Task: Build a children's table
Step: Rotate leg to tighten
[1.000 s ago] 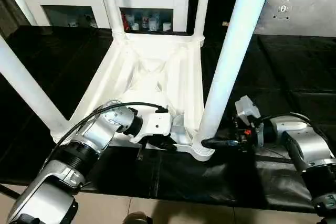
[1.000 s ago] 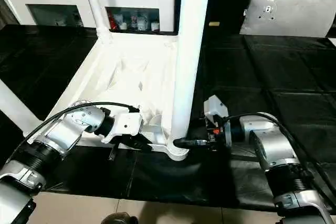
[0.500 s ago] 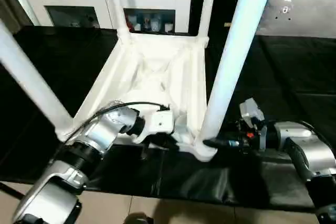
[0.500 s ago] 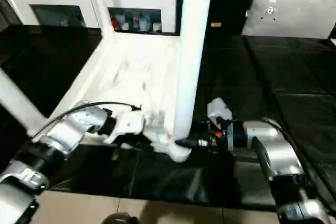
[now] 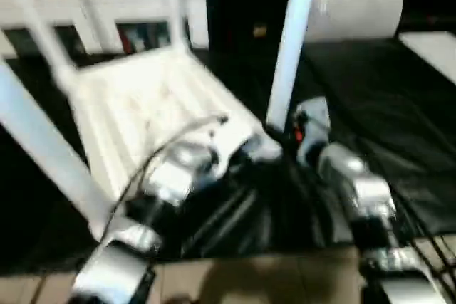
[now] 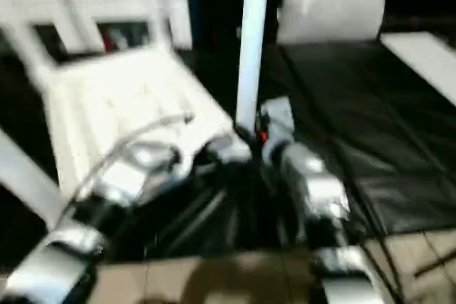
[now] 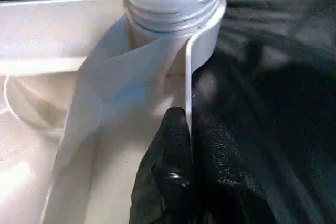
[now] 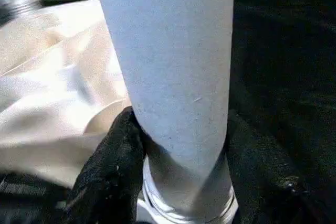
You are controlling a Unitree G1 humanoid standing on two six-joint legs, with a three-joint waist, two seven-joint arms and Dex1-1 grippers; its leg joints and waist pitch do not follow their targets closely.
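Head cam: children's table (image 5: pixel 142 105) lies upside down on black mat (image 5: pixel 370 105), ribbed underside up, legs pointing up. White cabinet (image 5: pixel 107 5) behind it, grey curved panel at far right. Left gripper (image 5: pixel 235 165) at table's near edge, right gripper (image 5: pixel 285 144) by base of near-right leg (image 5: pixel 288 48). Whole pic blurry, details hard to make out.

L wrist cam: left gripper (image 7: pixel 189 129) pinched closed on thin rim (image 7: pixel 188 77) of tabletop, one black finger each side, just beside threaded corner socket (image 7: pixel 173 3).

R wrist cam: right gripper (image 8: pixel 178 150) clamped around the leg (image 8: pixel 168 61) low down, fingers (image 8: pixel 113 161) on both sides touching it, approx half-open width, just above its threaded end.
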